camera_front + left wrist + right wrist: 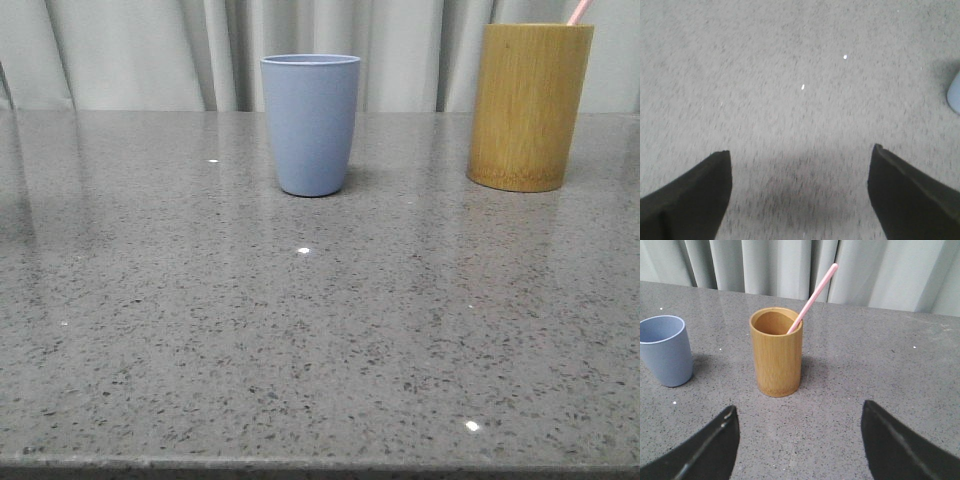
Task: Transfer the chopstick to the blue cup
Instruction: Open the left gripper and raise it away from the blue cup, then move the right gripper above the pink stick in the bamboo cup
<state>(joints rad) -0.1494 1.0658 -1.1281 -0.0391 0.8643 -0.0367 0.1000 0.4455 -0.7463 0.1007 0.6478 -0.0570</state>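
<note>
Here, chopstick point(812, 299) leaning in bamboo holder point(776, 352), beyond spread, empty right end effector point(799, 440), left end effector point(800, 192) spread too

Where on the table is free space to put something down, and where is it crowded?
The table is bare across its whole near half, in front of the blue cup and the bamboo holder. The far left, beside the cup, is also free, and so is the gap between the two. The only crowding is inside the holder, where the chopstick leans.
</note>
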